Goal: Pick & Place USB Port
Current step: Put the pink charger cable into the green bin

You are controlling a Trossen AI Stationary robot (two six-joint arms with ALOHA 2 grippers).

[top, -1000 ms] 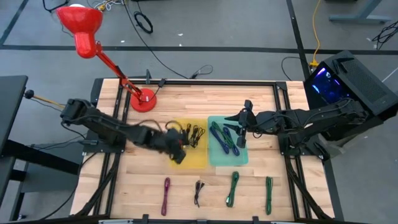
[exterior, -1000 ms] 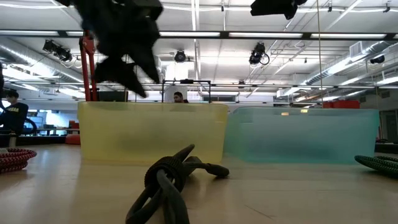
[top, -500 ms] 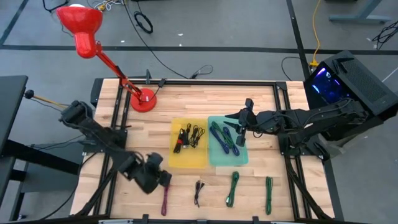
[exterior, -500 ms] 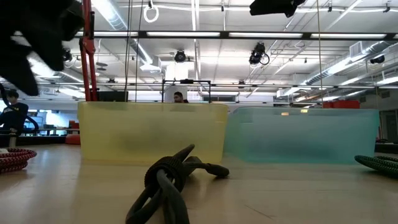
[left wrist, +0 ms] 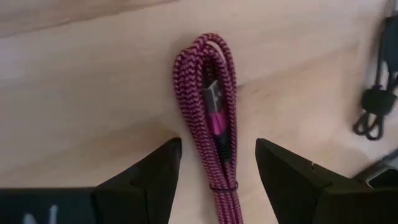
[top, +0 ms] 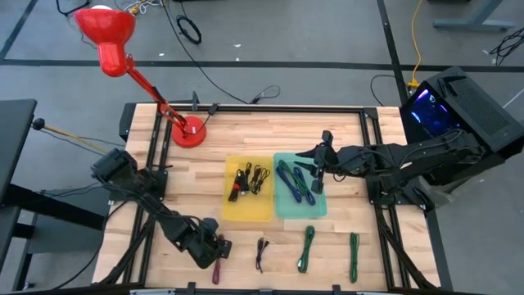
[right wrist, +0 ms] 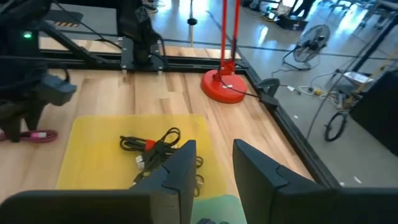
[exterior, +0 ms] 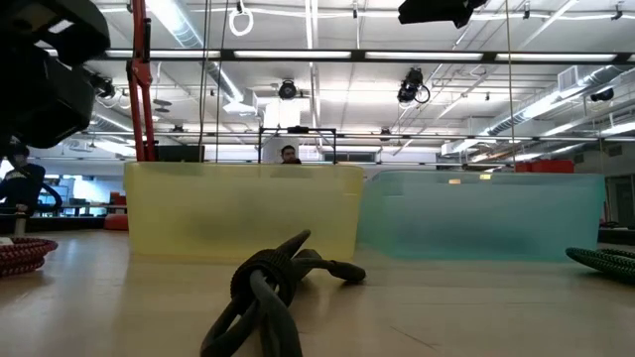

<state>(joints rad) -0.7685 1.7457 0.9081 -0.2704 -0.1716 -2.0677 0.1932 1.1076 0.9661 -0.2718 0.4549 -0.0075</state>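
We have the left gripper [left wrist: 217, 163] fingers apart straddling the magenta cable [left wrist: 210, 112] on the table [top: 180, 188]'s front edge; we should descend straight, centre the bundle, then close, right gripper [right wrist: 212, 163] open over the bins.

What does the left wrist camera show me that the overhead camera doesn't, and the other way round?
Only the left wrist view shows the magenta braided cable close up: folded into a loop, its USB plug lying inside the fold, and the left gripper open with a finger on each side of it. Only the high view shows the yellow tray, the teal tray, the red lamp and the right gripper above the teal tray. Both show the magenta cable, the wooden table and the small black cable beside it.
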